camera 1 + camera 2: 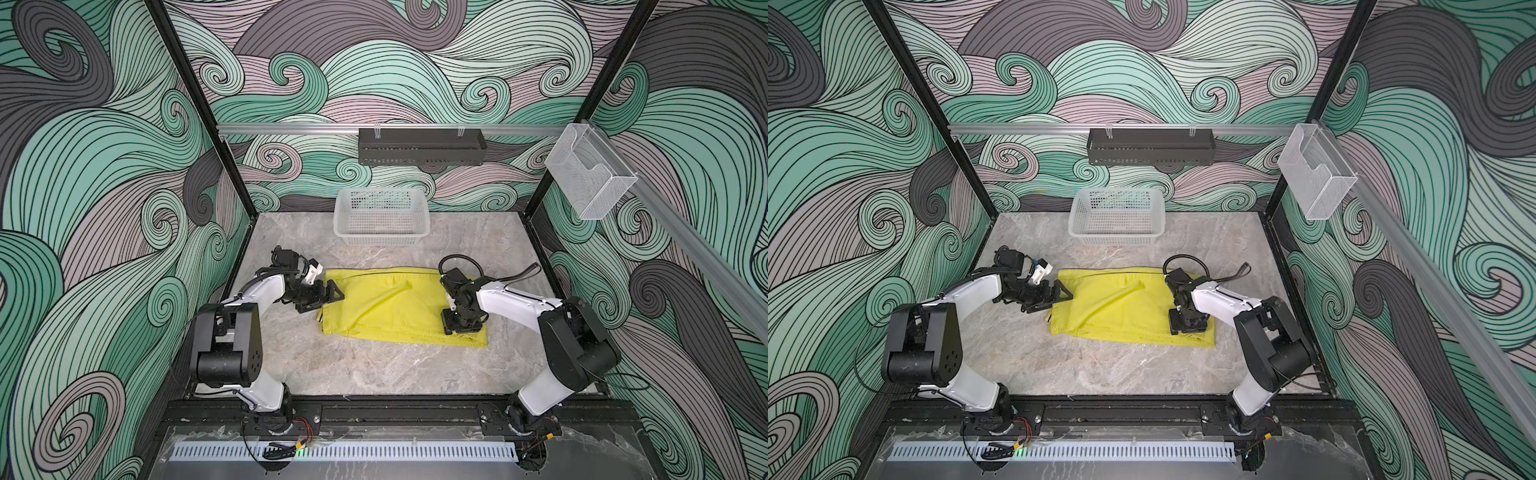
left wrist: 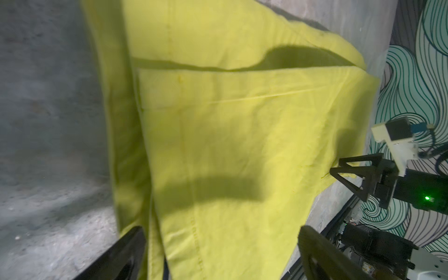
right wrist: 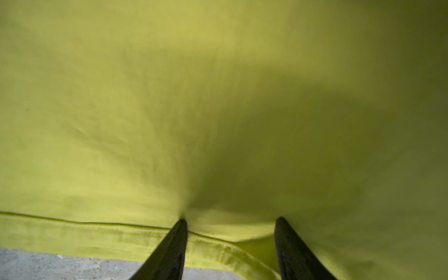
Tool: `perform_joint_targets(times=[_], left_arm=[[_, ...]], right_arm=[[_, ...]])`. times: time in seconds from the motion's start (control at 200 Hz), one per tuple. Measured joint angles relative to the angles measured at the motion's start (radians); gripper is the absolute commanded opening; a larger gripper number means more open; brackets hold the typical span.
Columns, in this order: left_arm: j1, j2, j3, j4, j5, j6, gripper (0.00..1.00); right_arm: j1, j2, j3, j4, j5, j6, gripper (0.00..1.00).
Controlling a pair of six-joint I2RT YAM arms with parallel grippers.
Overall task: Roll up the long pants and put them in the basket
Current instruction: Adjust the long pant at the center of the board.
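- While one pair of bright yellow-green, thin fabric long pants [image 1: 386, 307] lies folded into a flat oblong in the middle of the grey marble-patterned counter [image 1: 374, 374], the white-and-black left arm [image 1: 266, 293] and right arm [image 1: 511, 301] reach in over its two ends.
- The left hand [image 1: 326, 301] sits at the left end of the long pants with its two black fingers spread wide. In the left wrist view the fingers [image 2: 128, 254] stand on either side of the layered cloth edge, and I cannot tell whether they touch it.
- The right hand [image 1: 464, 330] points straight down onto the near right corner of the long pants. In the right wrist view its two fingers [image 3: 174, 244] stand apart, with their tips pressed into the cloth just inside the stitched hem. A low ridge of fabric lies between them, and they are not closed on it.
- One white plastic lattice basket [image 1: 380, 216] stands at the back of the counter, apart from the long pants.
- One black perforated metal shelf [image 1: 422, 145] hangs on the back rail, and one clear mesh holder [image 1: 590, 178] hangs on the right-hand rail.
- In both top views the right arm's wrist covers part of the right end of the long pants [image 1: 1121, 307]. The middle is in plain view, with a soft crease across it.
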Motion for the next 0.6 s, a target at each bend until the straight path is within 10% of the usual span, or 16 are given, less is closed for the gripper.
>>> perform_joint_targets(times=[0.6], left_arm=[[-0.068,0.000,-0.005,0.063,0.023,-0.069,0.99]], right_arm=[[-0.091,0.023,0.021,-0.078,-0.016,-0.047,0.59]])
